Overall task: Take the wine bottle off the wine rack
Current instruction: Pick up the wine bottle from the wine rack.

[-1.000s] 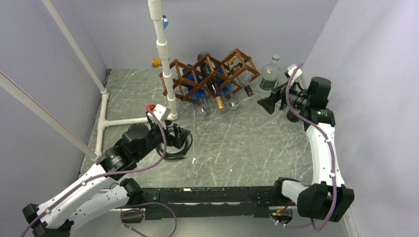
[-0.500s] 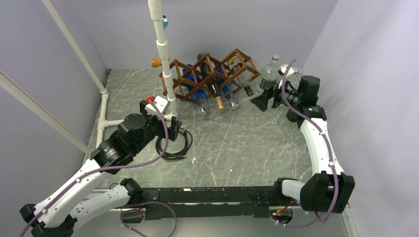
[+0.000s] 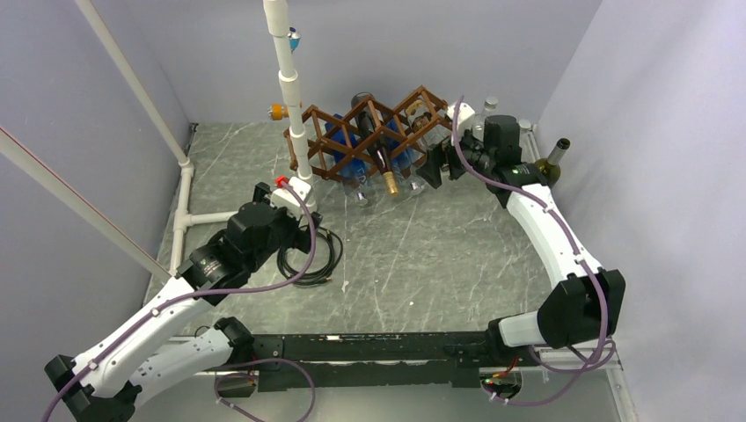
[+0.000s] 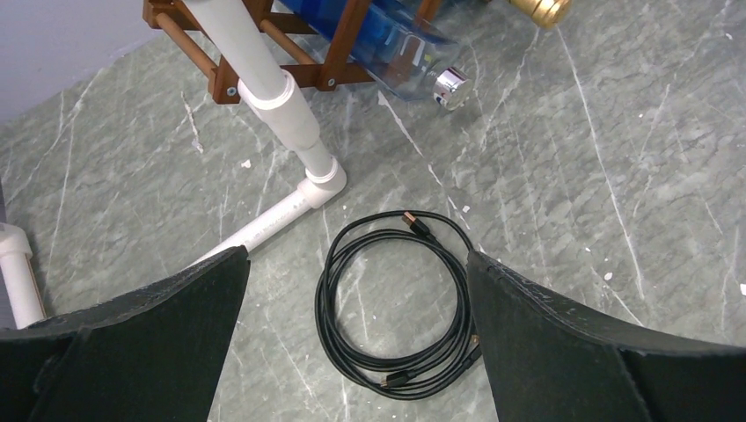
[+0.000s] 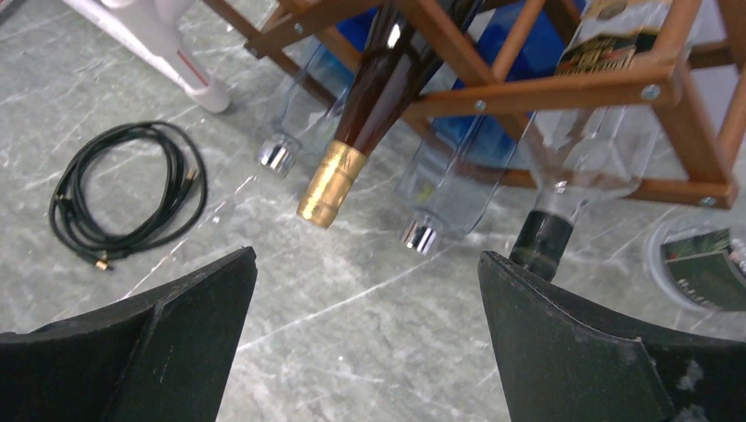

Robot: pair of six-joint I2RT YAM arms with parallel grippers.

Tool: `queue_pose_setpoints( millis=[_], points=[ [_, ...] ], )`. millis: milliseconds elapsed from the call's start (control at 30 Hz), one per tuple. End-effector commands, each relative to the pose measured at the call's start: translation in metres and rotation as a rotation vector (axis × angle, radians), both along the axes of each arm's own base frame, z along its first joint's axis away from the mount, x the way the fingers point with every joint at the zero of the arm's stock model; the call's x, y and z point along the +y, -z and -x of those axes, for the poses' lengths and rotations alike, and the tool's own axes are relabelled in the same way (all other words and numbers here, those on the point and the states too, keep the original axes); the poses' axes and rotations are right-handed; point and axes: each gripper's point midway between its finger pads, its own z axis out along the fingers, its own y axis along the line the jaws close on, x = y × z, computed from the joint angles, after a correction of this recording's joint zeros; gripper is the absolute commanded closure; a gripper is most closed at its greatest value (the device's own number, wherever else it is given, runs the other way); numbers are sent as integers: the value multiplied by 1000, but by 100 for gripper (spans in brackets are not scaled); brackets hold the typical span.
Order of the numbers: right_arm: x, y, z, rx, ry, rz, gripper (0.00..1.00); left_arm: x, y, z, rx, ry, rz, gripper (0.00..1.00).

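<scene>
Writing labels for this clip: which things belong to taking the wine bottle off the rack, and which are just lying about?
Job: rack; dark gold-capped bottle, likely the one; right end effector, open.
Lying about: cable; pipe frame; blue bottle; standing bottle by the right wall.

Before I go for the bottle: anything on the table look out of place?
A coiled black cable lies loose on the table beside the white pipe, in front of the rack, under the open left pincer. It is no part of this job and might snag. Nothing looks spilled or broken.
</scene>
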Motion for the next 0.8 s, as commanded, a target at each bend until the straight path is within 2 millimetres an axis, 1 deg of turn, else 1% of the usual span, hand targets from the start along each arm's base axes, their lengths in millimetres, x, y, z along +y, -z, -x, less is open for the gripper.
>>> queue_pose_setpoints(
  millis=[0, 133, 300, 433, 567, 767],
  points=[
    [1, -33, -25, -98, 76, 26, 0, 9, -2, -3, -22, -30, -28, 1],
    [1, -38, -42, -130, 153, 29, 0, 12, -1, -3, -29, -35, -28, 1],
    [-7, -39, -62, -139, 262, 39, 0, 9, 1, -2, -14, -21, -20, 1],
    [-9, -37, -73, -129, 305, 31, 0, 10, -1, -2, -15, -25, -14, 1],
    [-11, -30, -82, -117, 333, 38, 0, 13, -3, -2, -23, -32, -4, 1],
    [-16, -15, -93, -87, 377, 70, 0, 16, -4, -3, -19, -40, 4, 1]
  ],
)
